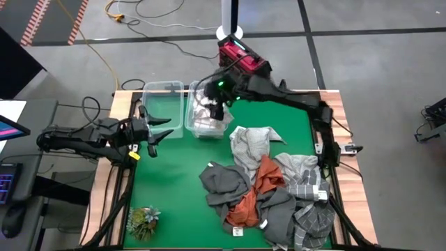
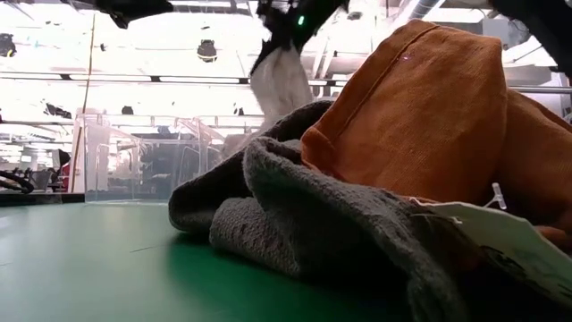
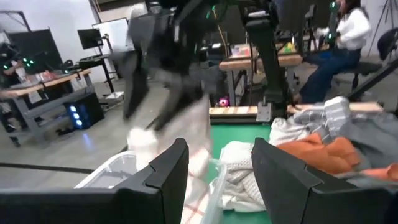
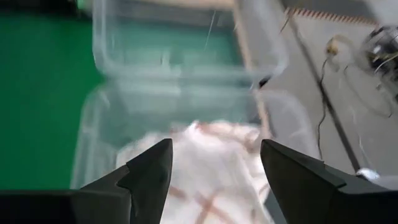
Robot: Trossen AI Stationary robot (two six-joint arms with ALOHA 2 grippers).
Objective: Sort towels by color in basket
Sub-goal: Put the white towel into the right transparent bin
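Overhead, I noted open green table (image 1: 174, 188) between the left rail and the towel pile (image 1: 272, 192), which crowded the right edge; a small plant (image 1: 143, 222) sat at the near-left corner. Two clear bins stood side by side at the far edge: the left bin (image 1: 164, 108) bare, the right bin (image 1: 205, 115) holding a white towel with thin red lines (image 4: 205, 168). My right gripper (image 4: 214, 165) hung over that bin, fingers spread wide, gripping nothing. My left gripper (image 1: 159, 130) waited beside the bare bin, fingers apart and unladen
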